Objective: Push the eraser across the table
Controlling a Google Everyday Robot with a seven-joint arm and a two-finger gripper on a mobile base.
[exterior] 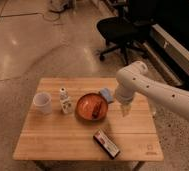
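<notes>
The eraser (106, 143) is a flat dark block with a red and white label. It lies at an angle near the front edge of the light wooden table (48, 135), right of centre. My gripper (125, 109) hangs from the white arm (153, 90) over the right part of the table, behind and to the right of the eraser and clear of it. It points down next to the orange bowl.
An orange bowl (92, 107) with something dark in it sits mid-table. A small blue-grey pad (106, 95) lies behind it. A white cup (42, 102) and a small bottle (65, 100) stand at the left. A black office chair (120, 30) stands beyond the table.
</notes>
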